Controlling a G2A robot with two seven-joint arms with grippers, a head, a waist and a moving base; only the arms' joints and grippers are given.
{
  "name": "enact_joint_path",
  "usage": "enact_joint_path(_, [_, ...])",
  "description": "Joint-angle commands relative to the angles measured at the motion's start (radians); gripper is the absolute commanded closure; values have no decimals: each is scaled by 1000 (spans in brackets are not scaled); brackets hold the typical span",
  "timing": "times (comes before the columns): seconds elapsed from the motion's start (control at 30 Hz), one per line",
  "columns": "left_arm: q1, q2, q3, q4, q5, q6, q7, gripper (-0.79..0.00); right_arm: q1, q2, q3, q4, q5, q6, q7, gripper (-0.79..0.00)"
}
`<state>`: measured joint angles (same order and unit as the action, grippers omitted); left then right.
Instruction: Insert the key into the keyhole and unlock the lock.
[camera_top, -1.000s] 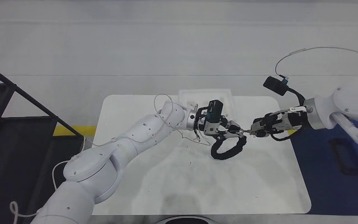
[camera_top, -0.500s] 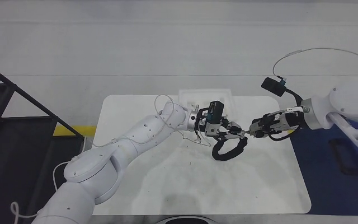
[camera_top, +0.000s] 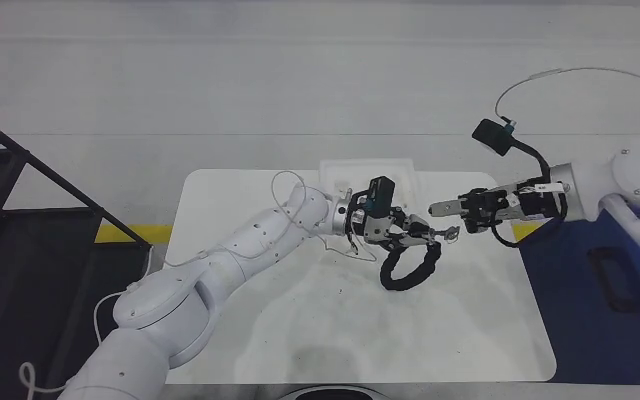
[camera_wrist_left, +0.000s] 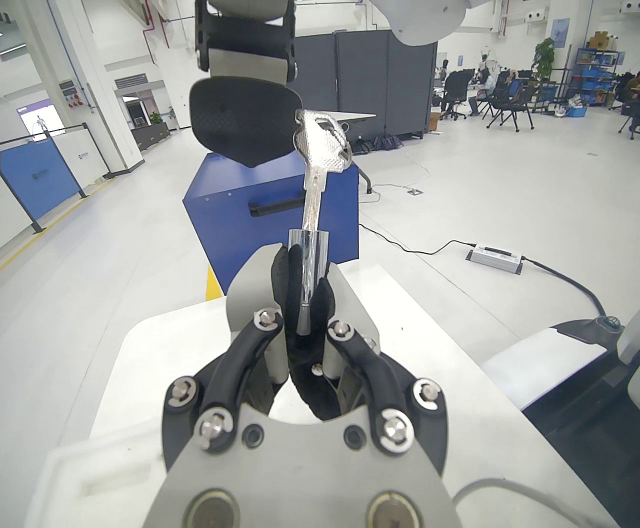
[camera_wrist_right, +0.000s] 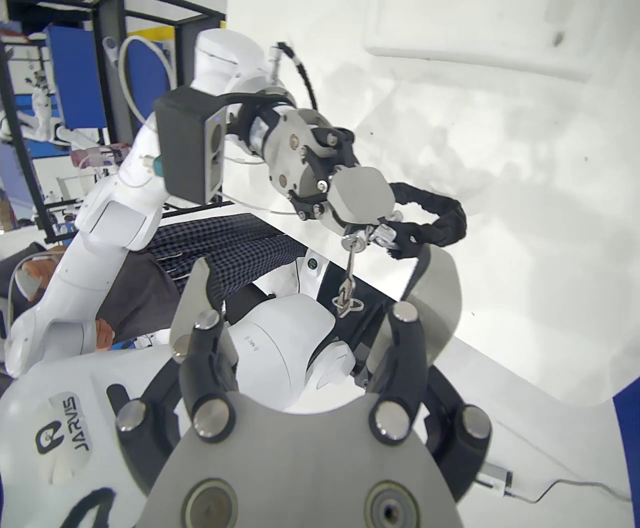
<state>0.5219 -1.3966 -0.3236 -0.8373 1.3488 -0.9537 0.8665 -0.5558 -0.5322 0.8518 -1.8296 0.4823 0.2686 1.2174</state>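
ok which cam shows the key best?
Left wrist view: the key is close and unobstructed, head to blade, seated in the lock clamped by the left gripper. Right wrist view shows it small and farther off, sticking out of the lock. Top view gives just a tiny glint.

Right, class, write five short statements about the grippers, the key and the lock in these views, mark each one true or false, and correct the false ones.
1. The left gripper is shut on the lock. True.
2. The right gripper is clamped on the key. False: its fingers are spread open and it is apart from the key.
3. The key's blade sits in the keyhole. True.
4. The lock lies loose on the table with no gripper on it. False: the left gripper holds it.
5. The lock's cable is white. False: it is black.
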Motion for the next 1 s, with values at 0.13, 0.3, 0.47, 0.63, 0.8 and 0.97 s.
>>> enact_joint_path(0.13, [6,22,-27,1,-30,-13,-13,0,-57,9,42,19,-64,-328,-24,-785])
enact_joint_path(0.3, [19,41,-62,-12,-85,-34,-34,0,-99,21,74,-19,-171,-393,-58,-785])
enact_joint_path(0.47, [26,59,-90,-3,-100,-59,-59,0,-143,26,91,-126,-288,-392,-144,-785])
enact_joint_path(0.63, [30,70,-89,2,-114,-59,-59,0,-179,27,106,-178,-407,-396,-235,-785])
enact_joint_path(0.8, [15,79,-81,12,-130,-59,-59,0,-197,25,110,-174,-419,-403,-266,-785])
enact_joint_path(0.97, [-3,87,-96,25,-111,-56,-97,0,-197,25,110,-174,-419,-403,-266,-785])
